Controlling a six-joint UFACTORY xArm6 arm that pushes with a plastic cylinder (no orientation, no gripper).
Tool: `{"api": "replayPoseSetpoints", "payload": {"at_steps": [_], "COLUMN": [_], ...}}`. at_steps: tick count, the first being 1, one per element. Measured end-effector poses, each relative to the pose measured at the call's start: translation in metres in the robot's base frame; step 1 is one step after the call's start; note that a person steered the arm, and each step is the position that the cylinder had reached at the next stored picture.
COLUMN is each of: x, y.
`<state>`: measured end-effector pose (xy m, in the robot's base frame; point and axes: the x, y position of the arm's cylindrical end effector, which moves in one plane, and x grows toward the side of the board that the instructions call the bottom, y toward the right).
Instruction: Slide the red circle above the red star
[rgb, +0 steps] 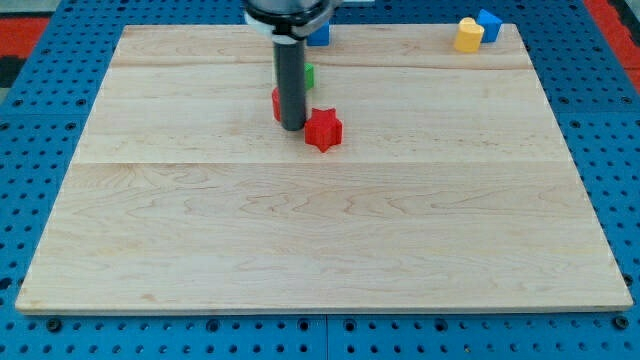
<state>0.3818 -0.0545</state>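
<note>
Six blocks sit on the bench (320, 250): two red, two blue, one green, one yellow. My tip (292, 127) is just left of the red star (323, 130). The rod has no hand. It hides most of the red circle (276, 102) and the green block (309, 73), and partly covers one blue block (319, 34). The yellow block (468, 35) touches the blue block (489, 23) at the view's top right.
</note>
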Motion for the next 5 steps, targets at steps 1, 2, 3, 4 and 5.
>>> {"api": "replayPoseSetpoints", "payload": {"at_steps": [1, 2, 3, 4, 5], "x": [0.000, -0.004, -0.022, -0.033, -0.034], "y": [-0.064, -0.076, -0.039, -0.012, 0.018]}}
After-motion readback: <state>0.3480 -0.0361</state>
